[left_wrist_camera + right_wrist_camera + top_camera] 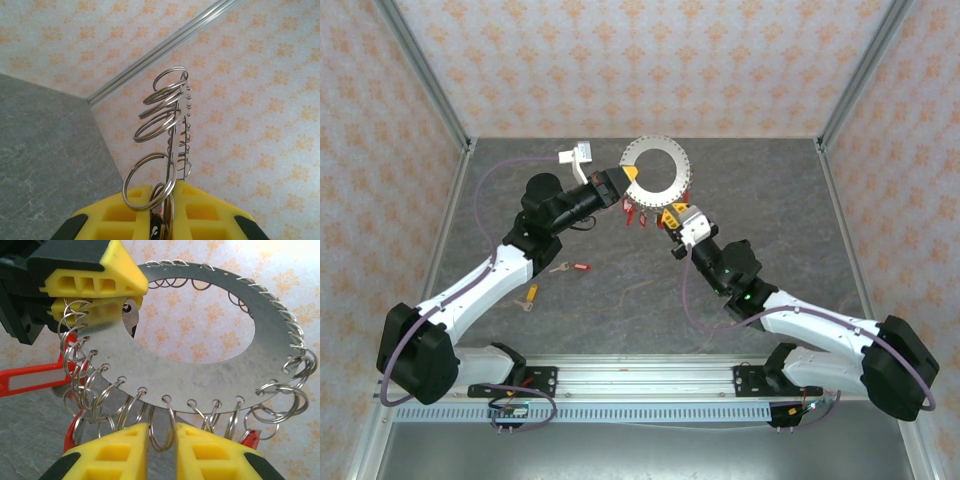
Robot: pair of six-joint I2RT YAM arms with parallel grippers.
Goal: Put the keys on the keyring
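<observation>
Keyring, position: I see the keyring (pixel 660 147) held up off the table (pixel 770 240) between both arms. Small split rings are strung all along its toothed rim.
Left gripper: my left gripper (pixel 630 178) is pressed together on the plate's left rim. In its wrist view the plate stands edge-on between the yellow fingers.
Right gripper: my right gripper (pixel 670 211) sits at the lower rim, fingers nearly together around one split ring (pixel 162 432). I judge it is still closing on that ring.
Keyring, risk: if my arms pull out of step, the plate could twist or slide out of the left grip, because that hold is on a thin edge.
Hung keys, risk: the red keys (pixel 636 212) dangle under the rim, just beside the right gripper. A jolt could swing them into its fingers or tangle them in neighbouring rings.
Loose keys, risk: a red-headed key (pixel 577 267) and a yellow-headed key (pixel 530 295) lie on the table near the left arm, well apart from the keyring. I would have to free a gripper to fetch either one.
Split ring, risk: it is small and springy, so a slight skew could pop it out from between the right fingers.
Keyring, hidden: the left wrist view gives me no look at the plate's face.
Hung keys, hidden: their red heads are cut off in the right wrist view, so I cannot count them.
Split ring, hidden: I cannot tell whether its coil is pried open.
</observation>
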